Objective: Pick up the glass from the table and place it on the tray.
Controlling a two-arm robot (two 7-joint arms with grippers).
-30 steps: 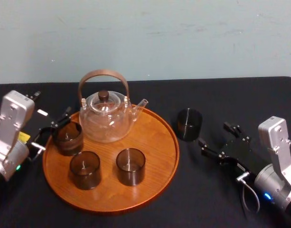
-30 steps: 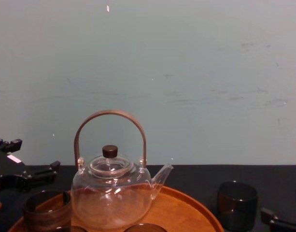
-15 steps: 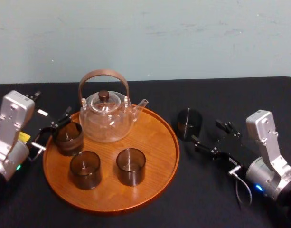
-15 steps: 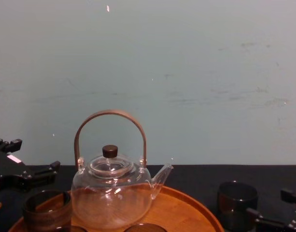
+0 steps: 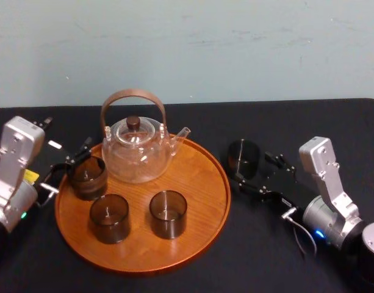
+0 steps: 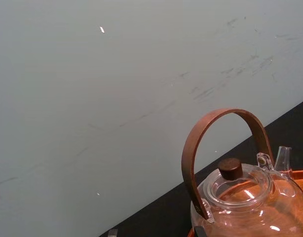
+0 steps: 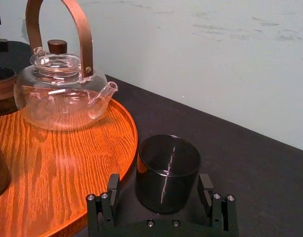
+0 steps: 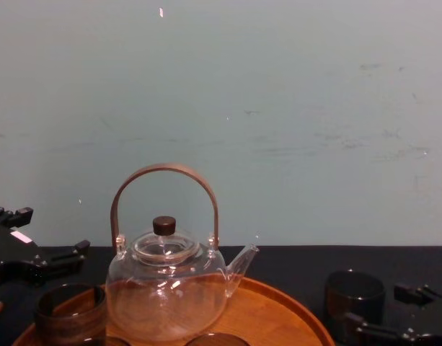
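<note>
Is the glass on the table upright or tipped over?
Upright: the dark glass stands on the black table, rim up, between the fingers of the open right gripper.

Non-task items noted: one glass teapot (image 5: pixel 138 152), three dark cups (image 5: pixel 87 177) (image 5: pixel 109 218) (image 5: pixel 168 213), a wall (image 5: pixel 235 49).
The glass teapot is clear-bodied with a dark lid knob and a brown arched handle. Its spout is turned toward the right gripper (image 5: pixel 255 168), and it stands well to that gripper's left. One of the dark cups sits just beside the left gripper (image 5: pixel 71 160). The other two stand side by side between the grippers, closer to the left one. The wall is pale blue-green, scuffed, and lies beyond both grippers.
</note>
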